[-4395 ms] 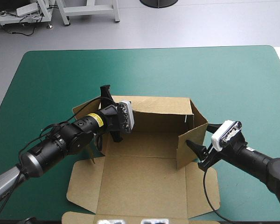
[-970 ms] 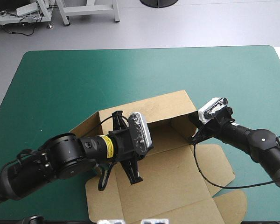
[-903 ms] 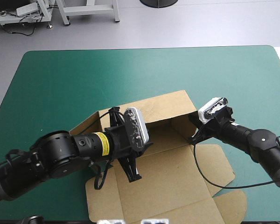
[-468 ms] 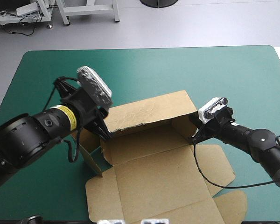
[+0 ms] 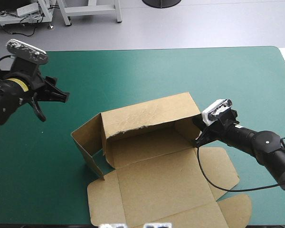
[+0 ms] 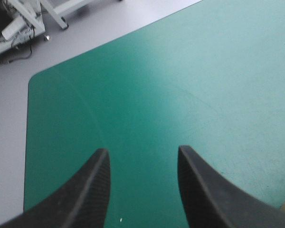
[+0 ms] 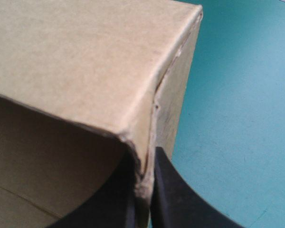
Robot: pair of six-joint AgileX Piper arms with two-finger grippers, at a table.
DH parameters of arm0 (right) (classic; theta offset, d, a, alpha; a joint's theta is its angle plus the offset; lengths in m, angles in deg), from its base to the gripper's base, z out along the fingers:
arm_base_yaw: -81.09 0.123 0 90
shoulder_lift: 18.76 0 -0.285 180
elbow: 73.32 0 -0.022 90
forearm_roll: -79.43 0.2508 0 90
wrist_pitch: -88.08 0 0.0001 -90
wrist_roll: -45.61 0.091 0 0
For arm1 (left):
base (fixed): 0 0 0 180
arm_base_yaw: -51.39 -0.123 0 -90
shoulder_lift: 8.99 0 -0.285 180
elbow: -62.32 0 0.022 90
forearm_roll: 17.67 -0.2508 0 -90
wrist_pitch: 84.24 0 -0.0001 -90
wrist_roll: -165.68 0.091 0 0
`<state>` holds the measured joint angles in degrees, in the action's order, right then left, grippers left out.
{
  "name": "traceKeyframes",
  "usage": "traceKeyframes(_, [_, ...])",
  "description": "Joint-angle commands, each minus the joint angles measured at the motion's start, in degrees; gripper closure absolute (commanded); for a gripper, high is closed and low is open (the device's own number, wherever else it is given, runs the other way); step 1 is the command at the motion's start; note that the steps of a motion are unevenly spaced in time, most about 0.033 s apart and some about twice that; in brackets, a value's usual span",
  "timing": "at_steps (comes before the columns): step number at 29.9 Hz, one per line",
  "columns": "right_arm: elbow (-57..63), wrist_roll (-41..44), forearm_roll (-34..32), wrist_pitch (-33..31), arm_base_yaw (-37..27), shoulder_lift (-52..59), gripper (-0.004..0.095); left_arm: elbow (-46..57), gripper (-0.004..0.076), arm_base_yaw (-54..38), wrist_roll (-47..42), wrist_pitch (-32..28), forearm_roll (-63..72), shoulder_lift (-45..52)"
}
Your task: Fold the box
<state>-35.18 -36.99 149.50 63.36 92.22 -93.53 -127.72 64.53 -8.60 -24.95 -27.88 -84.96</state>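
Precariously, your right end effector [image 7: 143,156] clamps the box [image 5: 154,176] corner, left end effector [image 6: 142,150] apart, away; any tug could collapse its untucked walls.

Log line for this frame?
left gripper: open, clear of box | right gripper: shut on box corner | box: walls raised, lid flat

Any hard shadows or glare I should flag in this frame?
High view: even light, no glare; just a soft shadow on the teal-green cover beside the box's wall nearest the table's left edge. Left wrist view: a pale sheen across the cover, no shadows. Right wrist view: the box's outer face is lit, its inside shaded next to the right gripper.
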Motion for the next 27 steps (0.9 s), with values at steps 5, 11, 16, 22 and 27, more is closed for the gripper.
traceKeyframes(5, [-1.67,0.24,0.56,-1.34,0.05,1.1,0.0931,-0.89,0.0396,-24.35,14.66,-3.51,29.31,-5.63])
traceKeyframes(11, [-2.56,7.6,-5.84,-1.91,0.05,4.79,0.0931,2.37,0.0396,-30.41,23.92,-4.1,40.06,-7.11])
traceKeyframes(16, [-10.39,28.08,-27.6,-12.15,0.05,6.25,0.0932,4.25,0.0397,-30.54,24.28,-6.74,39.18,-7.17])
traceKeyframes(22, [-21.6,42.71,-42.42,-24.85,0.05,4.59,0.0932,5.44,0.0397,-30.54,25.51,-7.7,39.18,-7.17])
traceKeyframes(27, [-30.86,46.71,-47.66,-40.1,0.05,-1.09,0.0932,6.39,0.0397,-30.54,25.82,-8.51,39.06,-7.17])
